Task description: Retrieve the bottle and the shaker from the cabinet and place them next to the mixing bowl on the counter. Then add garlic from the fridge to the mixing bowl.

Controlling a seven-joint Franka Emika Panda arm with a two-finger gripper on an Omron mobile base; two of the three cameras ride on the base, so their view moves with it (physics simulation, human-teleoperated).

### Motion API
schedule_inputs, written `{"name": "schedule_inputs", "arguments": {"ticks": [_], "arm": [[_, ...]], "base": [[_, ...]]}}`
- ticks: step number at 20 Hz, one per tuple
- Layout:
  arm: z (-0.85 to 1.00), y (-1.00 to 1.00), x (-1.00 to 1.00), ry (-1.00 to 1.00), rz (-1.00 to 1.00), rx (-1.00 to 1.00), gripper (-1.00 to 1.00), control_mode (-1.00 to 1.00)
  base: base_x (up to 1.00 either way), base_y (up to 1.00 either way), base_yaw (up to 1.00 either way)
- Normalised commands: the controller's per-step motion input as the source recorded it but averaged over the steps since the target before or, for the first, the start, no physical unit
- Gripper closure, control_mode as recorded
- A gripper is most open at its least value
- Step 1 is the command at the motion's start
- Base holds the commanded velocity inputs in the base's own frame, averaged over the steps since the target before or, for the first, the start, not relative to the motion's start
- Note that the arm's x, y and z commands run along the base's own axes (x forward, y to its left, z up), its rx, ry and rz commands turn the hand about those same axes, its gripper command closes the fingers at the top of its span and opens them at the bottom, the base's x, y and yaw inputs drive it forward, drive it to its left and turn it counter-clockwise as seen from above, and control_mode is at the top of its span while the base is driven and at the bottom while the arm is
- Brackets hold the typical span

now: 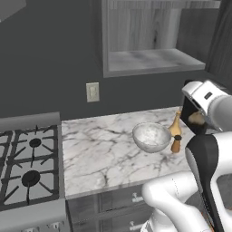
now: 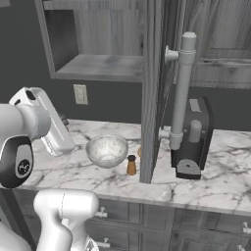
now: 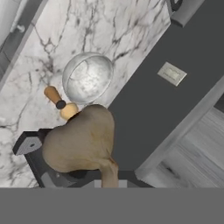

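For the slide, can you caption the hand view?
Tool shut on the garlic, held above the counter where mixing bowl, shaker and bottle stand.

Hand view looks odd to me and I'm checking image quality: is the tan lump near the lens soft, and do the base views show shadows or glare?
Hand view: the garlic looms large and slightly soft, partly hiding the gripper. Left base view: flat light, no visible shadow under the mixing bowl, no glare. Right base view: evenly lit, the shaker crisp.
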Motion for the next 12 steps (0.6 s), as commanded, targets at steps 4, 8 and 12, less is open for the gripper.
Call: {"name": "schedule_inputs", "arguments": {"ticks": [4,8,12], "arm": [[-0.21,0.0,0.21,-0.18,0.02,0.0,1.0,-1.0],[-0.37,0.0,0.34,-0.1,0.06,0.0,1.0,-1.0],[-0.42,0.0,0.34,0.03,0.05,0.0,1.0,-1.0]], "base": [[0.0,0.0,0.0],[0.0,0.0,0.0],[0.0,0.0,0.0]]}}
